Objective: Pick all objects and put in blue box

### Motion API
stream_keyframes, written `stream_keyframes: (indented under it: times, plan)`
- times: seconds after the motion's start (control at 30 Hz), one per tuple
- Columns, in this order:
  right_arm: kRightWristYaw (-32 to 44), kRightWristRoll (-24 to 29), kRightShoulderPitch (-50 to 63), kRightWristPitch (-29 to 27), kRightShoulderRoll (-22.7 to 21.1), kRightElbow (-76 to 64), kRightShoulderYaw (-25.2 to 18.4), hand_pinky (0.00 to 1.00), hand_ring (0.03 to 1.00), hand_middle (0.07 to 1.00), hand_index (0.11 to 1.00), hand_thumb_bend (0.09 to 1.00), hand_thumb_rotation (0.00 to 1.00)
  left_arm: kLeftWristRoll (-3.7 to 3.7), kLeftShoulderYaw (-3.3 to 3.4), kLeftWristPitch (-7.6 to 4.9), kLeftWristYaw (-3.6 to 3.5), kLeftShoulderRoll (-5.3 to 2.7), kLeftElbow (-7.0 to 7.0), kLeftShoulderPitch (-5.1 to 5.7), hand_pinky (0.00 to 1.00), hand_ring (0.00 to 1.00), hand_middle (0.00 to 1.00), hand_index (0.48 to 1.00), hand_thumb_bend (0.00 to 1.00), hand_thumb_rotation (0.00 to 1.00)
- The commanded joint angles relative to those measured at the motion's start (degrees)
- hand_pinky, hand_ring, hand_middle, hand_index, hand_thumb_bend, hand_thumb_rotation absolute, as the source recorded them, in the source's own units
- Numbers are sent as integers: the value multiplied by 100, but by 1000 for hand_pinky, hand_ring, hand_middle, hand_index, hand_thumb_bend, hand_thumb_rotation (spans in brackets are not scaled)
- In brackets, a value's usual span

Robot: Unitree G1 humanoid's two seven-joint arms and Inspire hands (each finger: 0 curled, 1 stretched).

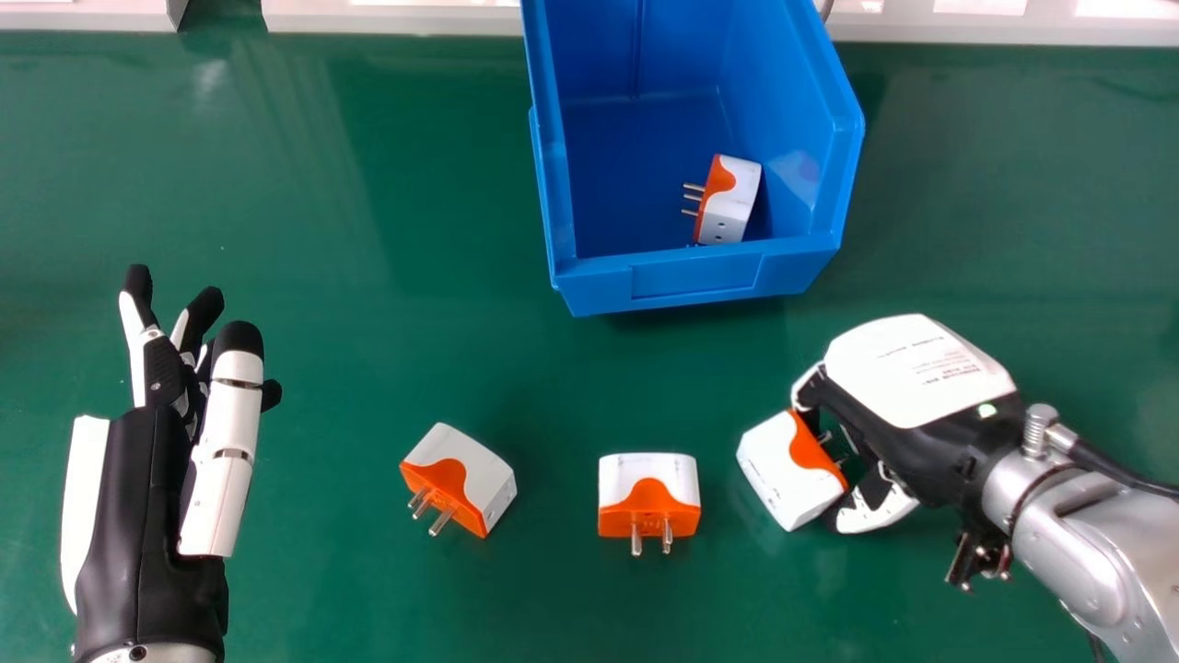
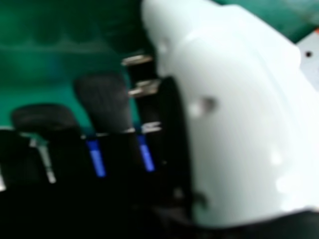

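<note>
On the far part of the worktop (image 1: 350, 276) stands the box (image 1: 603, 290), the first plug (image 1: 735, 203) inside, right of centre near the front wall. Before the box, left to right, are the second plug (image 1: 474, 470), third plug (image 1: 649, 479) and fourth plug (image 1: 774, 470), apart from one another.

Solid green table (image 1: 350, 387) under black-and-white fingers on the left hand (image 1: 138, 516) and right hand (image 1: 912, 368). Beyond the fingers, a plain blue box (image 1: 695, 276). At the right fingers, a white plug adapter (image 1: 778, 470) with a curved orange patch; between both hands' fingers, the left adapter (image 1: 474, 465) and middle adapter (image 1: 649, 471) match.
</note>
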Motion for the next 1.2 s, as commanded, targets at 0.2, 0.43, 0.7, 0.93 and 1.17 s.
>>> stream_keyframes:
  times: [0.2, 0.43, 0.7, 0.93, 1.17]
  plan:
    - [432, 603, 581, 303, -68, -1429, -766, 34, 94, 176, 469, 492, 149, -73, 79, -20, -38, 59, -139, -17, 797, 929, 965, 973, 273, 866]
    - [304, 560, 590, 174, -79, -1347, -840, 61, 111, 180, 469, 491, 149, -86, 104, 11, -67, 80, -119, -64, 800, 927, 964, 972, 290, 882]
    - [300, 519, 481, 187, -66, -1142, -849, 59, 109, 181, 469, 492, 148, -54, 108, 61, -55, 81, -90, -133, 803, 927, 963, 972, 285, 885]
    - [863, 430, 608, 750, 32, -1747, -791, 436, 525, 583, 643, 620, 345, -48, 103, 68, -40, 67, -95, -132, 803, 927, 963, 972, 274, 889]
    - [970, 623, 694, 682, 118, -1920, -752, 706, 818, 883, 894, 799, 524, -50, 92, 65, -32, 54, -100, -131, 803, 926, 962, 972, 284, 892]
